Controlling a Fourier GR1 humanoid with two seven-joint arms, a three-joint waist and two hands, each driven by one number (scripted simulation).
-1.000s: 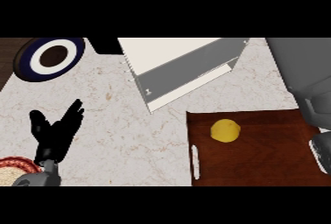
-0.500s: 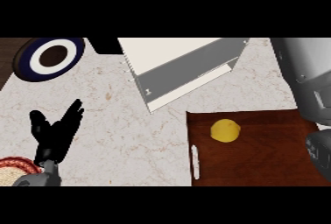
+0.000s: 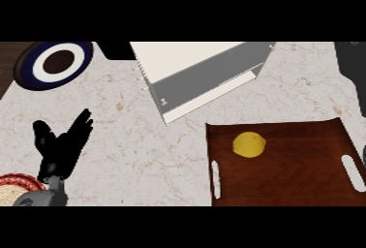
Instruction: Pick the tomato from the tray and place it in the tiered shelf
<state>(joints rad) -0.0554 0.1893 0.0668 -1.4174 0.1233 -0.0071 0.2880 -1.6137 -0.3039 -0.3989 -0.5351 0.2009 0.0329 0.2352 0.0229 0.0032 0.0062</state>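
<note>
You have one view only, from the robot's head, looking steeply down onto the pale marbled worktop. The near edge of the scene runs along the bottom and the far side along the top. The view sits fairly close: the brown tray at the near right and the white tiered shelf at the far middle are both cut by the edges. There is no second view to share the scene.

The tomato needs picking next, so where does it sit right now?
In the head view the yellow tomato lies on the left part of the brown tray, at the view's right, just below the white tiered shelf.
</note>
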